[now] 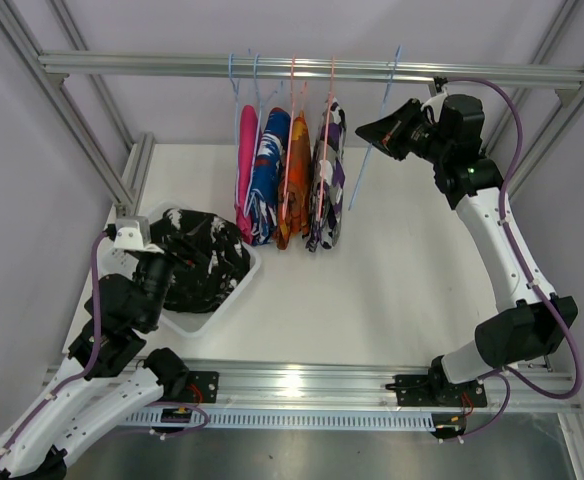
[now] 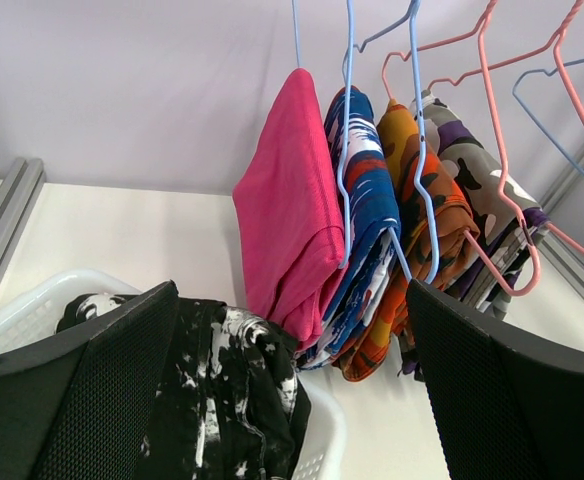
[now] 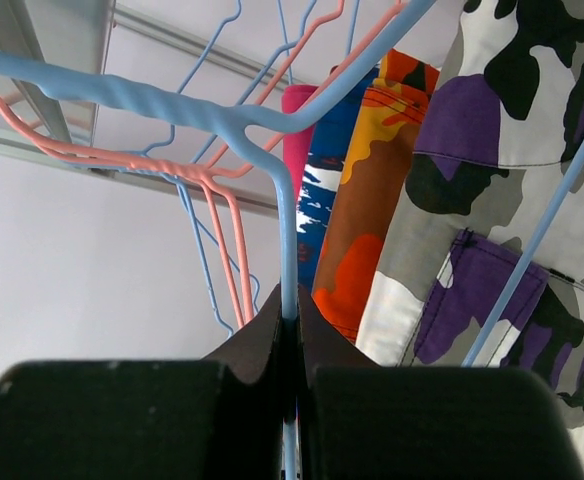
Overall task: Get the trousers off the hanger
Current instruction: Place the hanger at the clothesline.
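Pink trousers (image 1: pixel 244 165), blue-white-red trousers (image 1: pixel 269 178), orange trousers (image 1: pixel 298 182) and purple camouflage trousers (image 1: pixel 328 185) hang folded over wire hangers on the rail (image 1: pixel 172 65). To their right hangs an empty blue hanger (image 1: pixel 368 172). My right gripper (image 1: pixel 365 131) is shut on its wire (image 3: pixel 288 240), fingertips pinched together (image 3: pixel 290 318). Black trousers with white specks (image 1: pixel 200 258) lie in a white basket (image 1: pixel 234 290). My left gripper (image 2: pixel 292 400) hovers over that basket, open wide, with nothing between its fingers (image 2: pixel 102 400). The same four garments show ahead of it in the left wrist view, pink ones (image 2: pixel 287 210) nearest.
The aluminium frame (image 1: pixel 122 170) stands around the white table (image 1: pixel 392 280). The basket rim (image 2: pixel 327 420) sits just below the hanging garments. Pink and blue hanger hooks (image 3: pixel 212 180) cross the rail close to the right gripper.
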Motion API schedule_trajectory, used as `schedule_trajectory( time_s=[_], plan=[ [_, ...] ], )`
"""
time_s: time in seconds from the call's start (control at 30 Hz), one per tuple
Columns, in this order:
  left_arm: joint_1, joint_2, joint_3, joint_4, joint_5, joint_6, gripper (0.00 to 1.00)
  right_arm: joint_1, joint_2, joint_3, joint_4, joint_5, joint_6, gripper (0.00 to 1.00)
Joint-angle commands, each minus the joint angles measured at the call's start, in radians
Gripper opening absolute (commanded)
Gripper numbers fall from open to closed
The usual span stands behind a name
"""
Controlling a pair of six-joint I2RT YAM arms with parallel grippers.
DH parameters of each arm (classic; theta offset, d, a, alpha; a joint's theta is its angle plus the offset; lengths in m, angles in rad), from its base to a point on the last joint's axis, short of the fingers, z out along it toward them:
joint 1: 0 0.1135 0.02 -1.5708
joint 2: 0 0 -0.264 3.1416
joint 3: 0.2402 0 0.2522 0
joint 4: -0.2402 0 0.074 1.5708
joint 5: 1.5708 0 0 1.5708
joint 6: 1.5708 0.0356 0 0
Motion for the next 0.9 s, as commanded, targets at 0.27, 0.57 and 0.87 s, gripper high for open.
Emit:
schedule_trajectory(
  time_s=[0.27, 0.57, 0.87],
  plan=[
    [-0.008, -0.004, -0.005, 0.031, -0.010, 0.024, 1.00, 0.000, 0.005, -0.036, 0.032, 0.007, -0.012, 0.00],
    [-0.011, -0.003, -0.004, 0.031, -0.012, 0.025, 1.00, -0.008, -0.027, -0.127, 0.057, -0.001, -0.029, 0.00],
    [-0.012, -0.006, -0.005, 0.031, -0.010, 0.027, 0.99, -0.022, -0.073, -0.188, 0.052, -0.001, -0.067, 0.11]
  ],
)
